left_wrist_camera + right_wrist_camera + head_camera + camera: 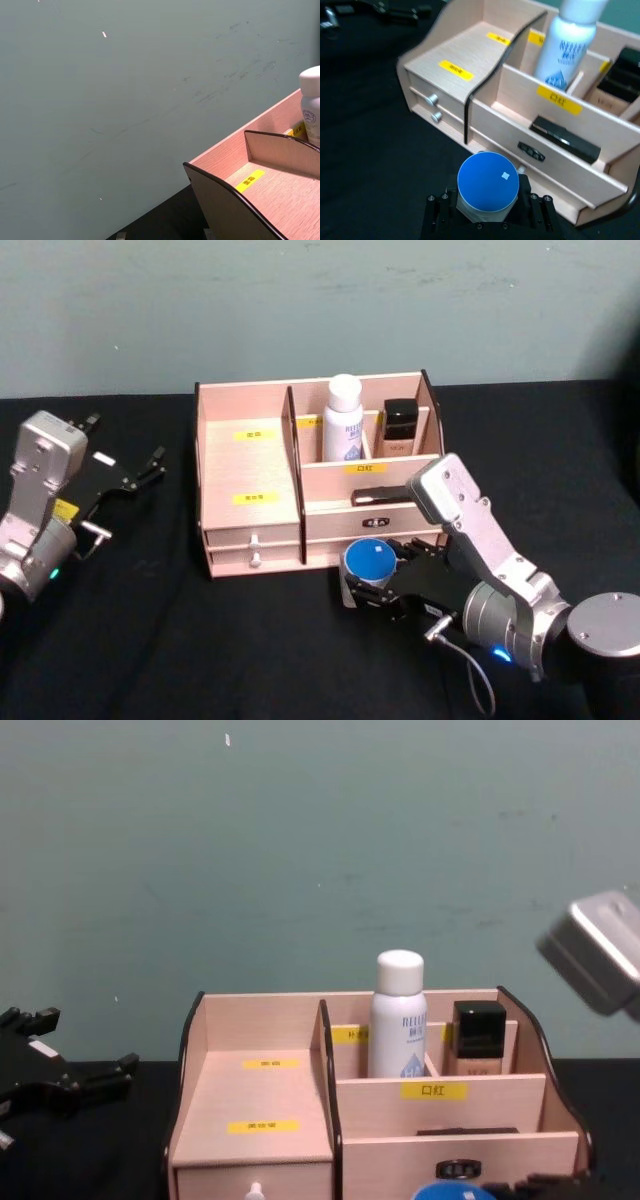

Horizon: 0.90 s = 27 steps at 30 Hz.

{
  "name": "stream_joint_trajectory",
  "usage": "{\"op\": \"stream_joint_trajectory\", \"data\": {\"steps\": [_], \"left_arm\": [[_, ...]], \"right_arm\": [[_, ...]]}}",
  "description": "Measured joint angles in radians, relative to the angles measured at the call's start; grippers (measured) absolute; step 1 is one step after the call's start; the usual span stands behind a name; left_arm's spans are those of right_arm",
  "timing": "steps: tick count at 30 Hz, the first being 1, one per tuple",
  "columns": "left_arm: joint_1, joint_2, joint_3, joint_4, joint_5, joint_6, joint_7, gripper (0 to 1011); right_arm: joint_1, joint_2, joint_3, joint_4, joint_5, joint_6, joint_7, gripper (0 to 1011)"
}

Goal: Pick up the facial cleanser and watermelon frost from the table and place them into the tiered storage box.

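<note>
Right tool [368, 590]: you have it clenched on 1 blue-capped container [371, 560], cap up, just in front of the tiered storage box [250, 465], low at its right half. Left tool [125, 480]: released, parked left above the black surface [150, 640].

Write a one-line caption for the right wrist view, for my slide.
The right hand grips a blue-capped container in front of the tiered storage box.
</note>
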Motion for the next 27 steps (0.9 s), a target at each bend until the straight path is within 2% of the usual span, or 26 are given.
{"op": "stream_joint_trajectory", "data": {"steps": [7,14,19,27], "left_arm": [[0.0,0.0,0.0,0.0,0.0,0.0,0.0,1001],[0.0,0.0,0.0,0.0,0.0,0.0,0.0,1001],[0.0,0.0,0.0,0.0,0.0,0.0,0.0,1001],[0.0,0.0,0.0,0.0,0.0,0.0,0.0,1001]], "right_arm": [[0.003,0.004,0.004,-0.057,-0.004,0.018,0.041,724],[0.046,-0.019,-0.026,-0.101,-0.004,0.047,0.091,724],[0.098,-0.047,-0.059,-0.092,-0.005,0.052,0.106,724],[0.199,-0.111,-0.103,-0.013,-0.028,0.042,0.104,724]]}}
